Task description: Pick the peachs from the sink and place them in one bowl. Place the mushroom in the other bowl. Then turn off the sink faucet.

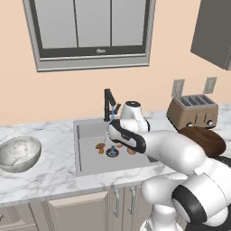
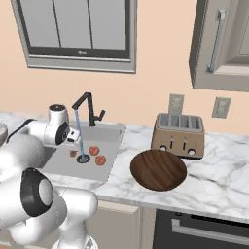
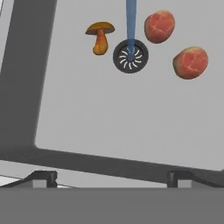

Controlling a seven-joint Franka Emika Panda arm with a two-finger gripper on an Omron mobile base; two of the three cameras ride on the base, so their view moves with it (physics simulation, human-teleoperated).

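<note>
Pincer (image 3: 112, 177) is hanging over the near edge of the sink (image 1: 90, 162) w/ jaws spread wide, grasping nothing; its two dark tips are showing at the bottom of the hand view, well apart from the food. In the basin, water (image 3: 131, 22) is running in a thin blue stream from the black faucet (image 2: 87, 104) straight onto the round dark drain (image 3: 130, 56). The mushroom (image 3: 100, 37) is lying just beside the drain on one side, brown cap, orange stem. The two peaches are sitting on the other side: one peach (image 3: 159, 26) near the drain, the second peach (image 3: 190, 62) a bit further out, the two apart, not touching. On the marble table (image 2: 219, 189), the wooden bowl (image 2: 158, 169) is sitting to the right of the sink, in front of the toaster (image 2: 178, 135). The speckled bowl (image 1: 19, 153) is sitting on the table left of the sink. Both bowls are holding nothing as far as can be seen. White arm (image 1: 180, 153) is reaching in over the basin from the front.
</note>
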